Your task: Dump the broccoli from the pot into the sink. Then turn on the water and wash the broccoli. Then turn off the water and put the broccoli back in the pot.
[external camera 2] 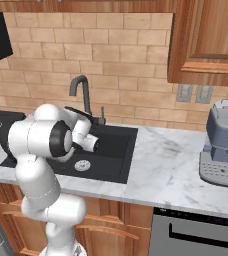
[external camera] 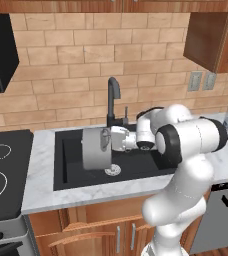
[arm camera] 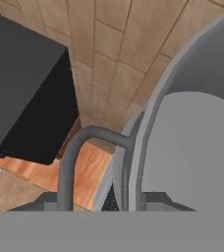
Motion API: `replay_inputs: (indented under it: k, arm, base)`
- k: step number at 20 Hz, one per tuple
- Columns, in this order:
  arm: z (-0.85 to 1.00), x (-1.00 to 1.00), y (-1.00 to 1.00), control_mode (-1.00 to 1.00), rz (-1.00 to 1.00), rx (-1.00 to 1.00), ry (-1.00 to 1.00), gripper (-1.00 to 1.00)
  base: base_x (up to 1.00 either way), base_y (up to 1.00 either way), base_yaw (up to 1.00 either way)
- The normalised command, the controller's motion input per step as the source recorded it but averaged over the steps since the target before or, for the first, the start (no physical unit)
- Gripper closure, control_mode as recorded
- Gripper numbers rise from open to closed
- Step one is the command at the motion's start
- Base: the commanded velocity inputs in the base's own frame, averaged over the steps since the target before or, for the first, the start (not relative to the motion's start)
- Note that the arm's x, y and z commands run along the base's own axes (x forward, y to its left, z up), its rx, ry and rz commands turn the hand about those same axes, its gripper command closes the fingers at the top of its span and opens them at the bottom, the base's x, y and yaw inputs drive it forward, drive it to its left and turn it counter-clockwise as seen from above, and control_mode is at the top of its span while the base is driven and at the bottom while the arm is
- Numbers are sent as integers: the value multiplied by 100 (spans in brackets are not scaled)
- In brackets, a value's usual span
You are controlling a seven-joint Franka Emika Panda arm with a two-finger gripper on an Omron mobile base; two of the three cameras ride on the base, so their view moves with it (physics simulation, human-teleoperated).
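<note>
The grey pot [external camera: 94, 149] hangs tipped on its side above the black sink [external camera: 66, 165], its mouth facing left. My gripper [external camera: 108, 139] is shut on the pot's rim by a loop handle [arm camera: 73, 153]. In the hand view the pot's wall [arm camera: 197, 142] stands close up, with my gripper [arm camera: 104, 199] clamped at its edge. The round silver drain [external camera: 112, 170] lies just below the pot. The dark gooseneck faucet [external camera: 113, 96] stands behind the basin, and no stream falls from it. The broccoli is hidden.
A black stovetop [external camera: 1, 170] lies left of the sink. A grey coffee machine [external camera 2: 224, 145] stands on the marble counter [external camera 2: 166, 165] to the right. Wooden wall cabinets [external camera 2: 206, 40] hang above, and a dishwasher front [external camera 2: 196, 232] sits below the counter.
</note>
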Motion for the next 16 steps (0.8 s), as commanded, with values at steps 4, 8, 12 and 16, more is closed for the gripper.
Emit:
replay_inputs:
  k: [4,8,12,16]
  arm:
    - [0,18,0,-100,5,14,-1,100]
    - [0,40,0,-100,5,11,-7,100]
    - [0,50,0,-100,6,7,-11,100]
    - [0,37,0,-100,6,5,-10,100]
  base:
    - [0,0,0]
    - [0,0,0]
    - [0,0,0]
    - [0,0,0]
